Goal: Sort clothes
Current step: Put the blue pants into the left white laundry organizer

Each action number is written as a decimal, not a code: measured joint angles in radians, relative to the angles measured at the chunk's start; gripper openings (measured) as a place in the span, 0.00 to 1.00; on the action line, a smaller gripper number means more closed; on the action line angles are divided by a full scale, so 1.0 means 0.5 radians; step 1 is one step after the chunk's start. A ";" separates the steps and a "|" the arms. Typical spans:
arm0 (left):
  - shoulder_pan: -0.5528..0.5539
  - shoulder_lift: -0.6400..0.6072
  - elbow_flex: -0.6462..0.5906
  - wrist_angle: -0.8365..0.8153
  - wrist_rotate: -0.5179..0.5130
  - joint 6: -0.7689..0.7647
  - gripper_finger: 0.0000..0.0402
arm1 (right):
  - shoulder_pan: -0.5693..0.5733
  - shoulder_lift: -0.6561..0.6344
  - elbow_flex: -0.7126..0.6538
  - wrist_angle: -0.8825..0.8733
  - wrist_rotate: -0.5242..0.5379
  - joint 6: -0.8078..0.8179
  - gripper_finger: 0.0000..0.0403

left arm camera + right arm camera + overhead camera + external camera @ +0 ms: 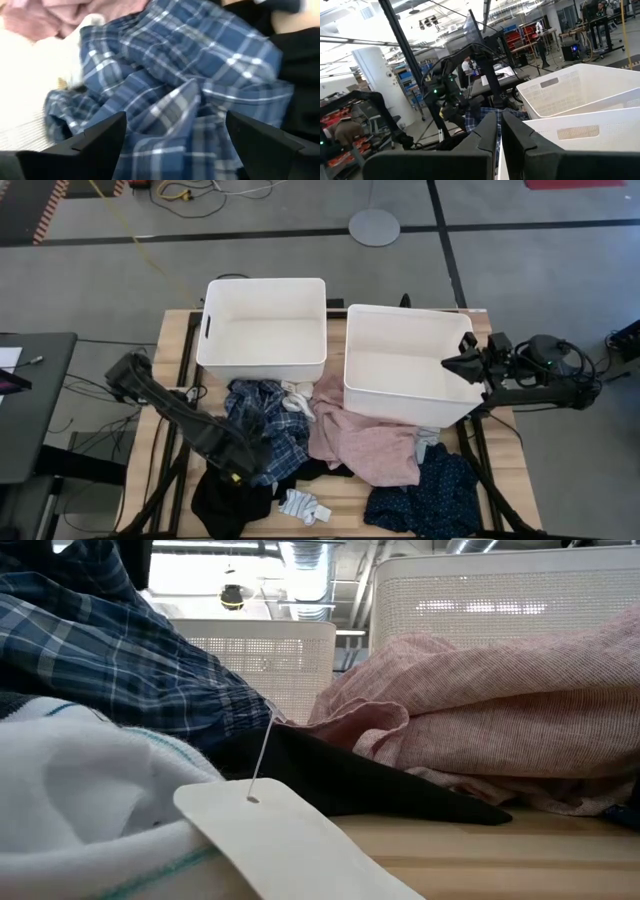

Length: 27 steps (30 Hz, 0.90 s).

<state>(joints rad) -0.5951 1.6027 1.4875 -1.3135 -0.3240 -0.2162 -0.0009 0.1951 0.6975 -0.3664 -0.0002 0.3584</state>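
**Sorting barely begun: both bins empty**

All clothes lie on the worktop (175,330). Left tool (243,463) hangs spread wide over the plaid shirt (262,420), gripping nothing. Right tool (452,364), pinched closed, waits above the right bin (410,408).

1. In the high view the left arm covers part of the blue-white plaid shirt (262,420), and the left gripper (252,463) is too dark against it to read its fingers there.
2. The black top (228,502) runs off the bottom edge of the high view, as does the navy dotted piece (432,498).
3. The pink top (362,440) lies partly under the right bin (410,363).
4. In the low view a blurred white sock (80,800) and a paper tag (290,845) block the foreground.
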 joint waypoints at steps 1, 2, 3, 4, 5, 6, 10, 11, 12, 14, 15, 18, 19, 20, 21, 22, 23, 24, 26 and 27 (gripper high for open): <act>0.000 0.012 -0.001 -0.005 -0.034 -0.004 0.85 | 0.000 0.000 0.000 0.000 0.000 0.000 0.11; -0.002 0.023 -0.006 -0.005 -0.053 -0.008 0.86 | 0.001 0.000 0.000 0.000 0.000 0.000 0.11; -0.002 0.033 -0.014 -0.004 -0.070 -0.013 0.87 | 0.001 0.000 0.000 0.000 0.000 0.000 0.11; -0.002 0.036 -0.033 0.002 -0.082 -0.019 0.87 | 0.001 0.000 0.000 0.000 0.000 0.000 0.11; -0.002 0.037 -0.064 0.015 -0.088 -0.028 0.88 | 0.000 0.001 0.000 0.000 0.000 0.000 0.11; -0.002 0.036 -0.106 0.041 -0.092 -0.035 0.89 | 0.001 0.000 0.000 0.000 0.000 0.000 0.11; 0.012 0.037 -0.329 0.104 -0.095 -0.095 0.94 | 0.000 0.000 0.000 0.000 0.000 0.000 0.11; 0.015 0.036 -0.390 0.130 -0.096 -0.114 0.95 | 0.001 0.000 0.000 0.000 0.000 0.000 0.11; 0.021 0.036 -0.457 0.169 -0.096 -0.129 0.96 | 0.000 0.000 0.000 0.000 0.000 0.000 0.11; 0.025 0.034 -0.591 0.282 -0.097 -0.150 0.98 | 0.001 0.000 0.000 0.000 0.000 0.000 0.11; 0.026 0.026 -0.663 0.360 -0.097 -0.157 0.99 | 0.001 0.000 0.000 0.000 0.000 0.000 0.11; 0.031 0.018 -0.855 0.618 -0.100 -0.168 0.99 | 0.001 0.000 0.000 0.001 0.000 0.000 0.11; 0.034 0.021 -0.914 0.696 -0.092 -0.168 0.99 | 0.001 0.000 0.000 0.000 0.000 0.000 0.11; 0.041 0.021 -0.972 0.776 -0.081 -0.168 0.99 | 0.001 0.000 0.000 0.001 0.000 0.000 0.11; 0.051 0.020 -1.033 0.869 -0.067 -0.169 0.99 | 0.000 0.000 0.000 0.000 0.000 0.000 0.11; 0.059 0.018 -1.087 0.951 -0.057 -0.178 0.99 | 0.001 0.000 0.000 0.001 0.000 0.000 0.11; 0.068 0.018 -1.141 1.030 -0.051 -0.189 0.99 | 0.000 0.000 0.000 0.001 0.000 0.000 0.11; 0.076 0.017 -1.196 1.110 -0.043 -0.198 0.99 | 0.001 0.000 0.000 0.001 0.000 0.000 0.11; 0.083 0.008 -1.283 1.248 -0.032 -0.200 0.97 | 0.001 0.000 0.000 0.001 0.000 0.001 0.11; 0.082 0.005 -1.312 1.293 -0.031 -0.201 0.96 | 0.000 0.000 0.000 0.001 0.000 0.000 0.11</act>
<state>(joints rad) -0.5541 1.6051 0.8314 -0.6672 -0.3397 -0.3168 -0.0007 0.1953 0.6975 -0.3660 -0.0002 0.3584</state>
